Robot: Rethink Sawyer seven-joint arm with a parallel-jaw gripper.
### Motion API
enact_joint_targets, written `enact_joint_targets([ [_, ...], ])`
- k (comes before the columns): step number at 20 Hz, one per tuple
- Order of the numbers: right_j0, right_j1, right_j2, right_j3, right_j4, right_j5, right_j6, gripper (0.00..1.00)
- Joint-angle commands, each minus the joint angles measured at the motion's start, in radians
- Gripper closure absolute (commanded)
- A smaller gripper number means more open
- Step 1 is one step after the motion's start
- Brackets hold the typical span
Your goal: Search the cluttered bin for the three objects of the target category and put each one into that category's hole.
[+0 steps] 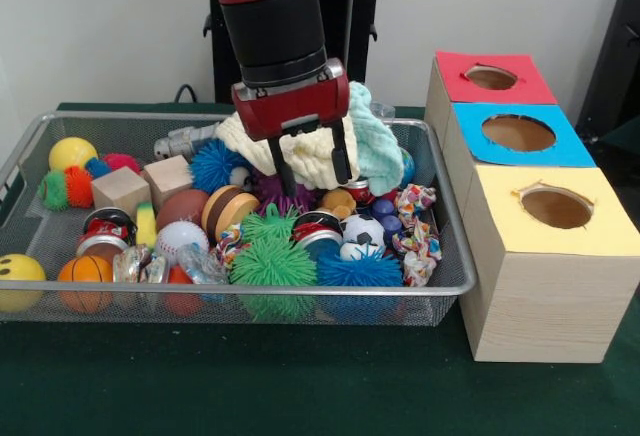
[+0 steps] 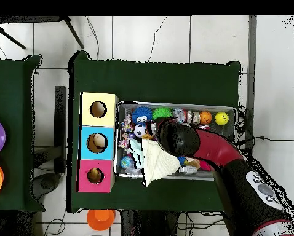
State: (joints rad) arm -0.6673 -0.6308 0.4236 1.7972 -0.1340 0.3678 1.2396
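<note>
Many balls crowd the bin below end effector.

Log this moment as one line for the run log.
gripper: open, fingers down over pale knitted cloth | silver wire-mesh bin: cluttered | red-surround hole: nothing visible inside | stuffed toys: none visible

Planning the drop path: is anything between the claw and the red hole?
Nothing covers the red hole. Only heaped cloths in the bin lie between it and the open claw.

Red, blue and yellow square surrounds are shown on the pale wooden box, right of frame. Green spiky rubber ball: lower centre.
</note>
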Motion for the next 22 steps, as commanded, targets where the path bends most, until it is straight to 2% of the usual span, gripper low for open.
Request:
enact_joint_targets([
  [1, 0.000, 0.057, 0.051, 0.044, 0.010, 0.004, 0.129, 0.00],
  [4, 0.007, 0.074, 0.038, 0.051, -0.014, -0.037, 0.131, 0.00],
  [15, 0.048, 0.121, -0.030, 0.032, -0.054, -0.055, 0.133, 0.00],
  [22, 0.108, 0.140, -0.110, -0.014, -0.067, 0.039, 0.112, 0.00],
])
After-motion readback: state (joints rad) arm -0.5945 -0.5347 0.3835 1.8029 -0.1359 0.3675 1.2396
